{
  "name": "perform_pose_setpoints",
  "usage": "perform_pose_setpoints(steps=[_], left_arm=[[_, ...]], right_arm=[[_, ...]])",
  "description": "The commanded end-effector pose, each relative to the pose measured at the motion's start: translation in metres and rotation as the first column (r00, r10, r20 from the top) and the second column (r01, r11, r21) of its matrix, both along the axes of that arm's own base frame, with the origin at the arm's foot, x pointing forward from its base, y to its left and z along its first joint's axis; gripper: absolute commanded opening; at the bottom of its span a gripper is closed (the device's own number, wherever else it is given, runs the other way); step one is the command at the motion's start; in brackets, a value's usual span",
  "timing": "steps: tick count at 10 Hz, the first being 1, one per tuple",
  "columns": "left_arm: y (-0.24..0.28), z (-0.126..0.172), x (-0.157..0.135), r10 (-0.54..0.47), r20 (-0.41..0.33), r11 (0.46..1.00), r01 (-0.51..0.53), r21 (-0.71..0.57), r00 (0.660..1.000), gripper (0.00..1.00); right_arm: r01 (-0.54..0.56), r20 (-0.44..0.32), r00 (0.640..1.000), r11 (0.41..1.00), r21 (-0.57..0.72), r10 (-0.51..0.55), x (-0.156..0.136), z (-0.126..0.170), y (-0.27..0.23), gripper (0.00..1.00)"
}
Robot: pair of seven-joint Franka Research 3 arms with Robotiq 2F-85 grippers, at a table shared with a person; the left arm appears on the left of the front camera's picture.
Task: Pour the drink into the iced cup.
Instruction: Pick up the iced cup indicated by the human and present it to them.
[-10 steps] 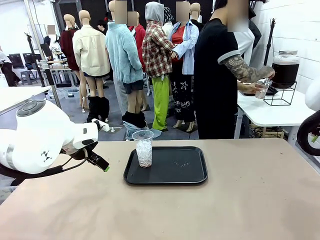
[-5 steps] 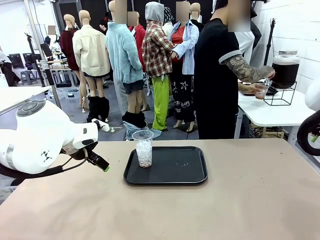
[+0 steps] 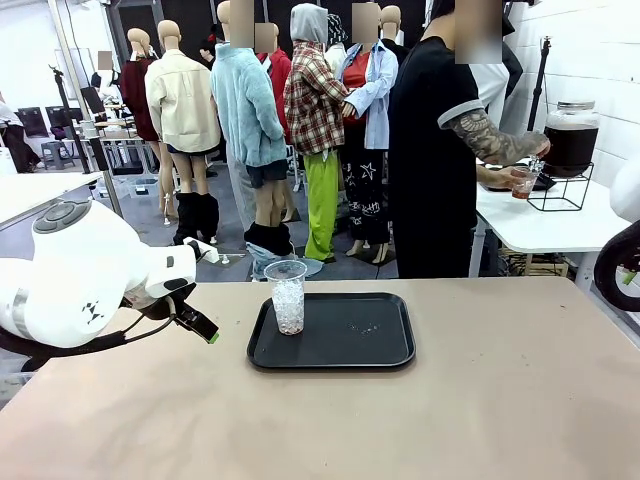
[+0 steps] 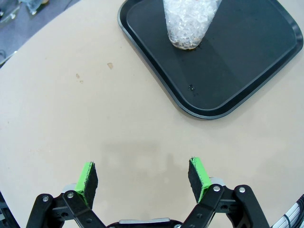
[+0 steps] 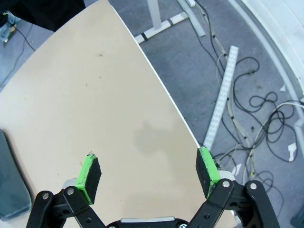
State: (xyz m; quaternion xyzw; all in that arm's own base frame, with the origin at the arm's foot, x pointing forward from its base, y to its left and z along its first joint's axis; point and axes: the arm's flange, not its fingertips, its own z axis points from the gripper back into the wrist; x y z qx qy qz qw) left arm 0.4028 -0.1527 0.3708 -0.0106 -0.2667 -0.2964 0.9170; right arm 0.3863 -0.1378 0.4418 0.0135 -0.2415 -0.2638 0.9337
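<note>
While drawing the drink (image 3: 570, 148) from the spigot of a big glass dispenser jar (image 3: 572, 118) at two o'clock in the front view, holding a small clear cup (image 3: 522, 183) under the tap in one hand (image 3: 500, 177) and working the tap with the other hand (image 3: 536, 149). Showing dark brown in the jar, orange-red in the small cup. Resting that jar on a black wire stand (image 3: 545, 203) on a white side table (image 3: 540, 230), well apart from the tan table (image 3: 500, 400).

Finding the iced cup (image 3: 289, 297) standing upright at nine o'clock on the black tray (image 3: 360, 345), packed with ice, near the middle of the tan table.

Hovering the left gripper (image 4: 142, 172) over bare tabletop at seven o'clock of the tray, green pads (image 4: 88, 178) spread wide apart, clamping nothing; seeing the iced cup at twelve o'clock in the left wrist view.

Hanging the right gripper (image 5: 147, 173) over the tan table's edge at three o'clock, pads likewise wide apart and empty, looking down on grey floor and loose cables (image 5: 256, 109), and catching a corner of the tray at eight o'clock in the right wrist view.
</note>
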Motion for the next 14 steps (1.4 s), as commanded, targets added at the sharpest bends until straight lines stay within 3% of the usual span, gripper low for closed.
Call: perform_pose_setpoints(steps=[1, 14], left_arm=[[0.0019, 0.0005, 0.0000, 0.003, 0.000, 1.000, -0.003, -0.003, 1.000, 1.00], [0.0019, 0.0005, 0.0000, 0.003, 0.000, 1.000, -0.003, -0.003, 1.000, 1.00]], right_arm=[[0.000, 0.008, 1.000, 1.000, -0.011, 0.000, 0.0016, -0.0005, -0.0011, 1.00], [0.000, 0.008, 1.000, 1.000, -0.011, 0.000, 0.0016, -0.0005, -0.0011, 1.00]])
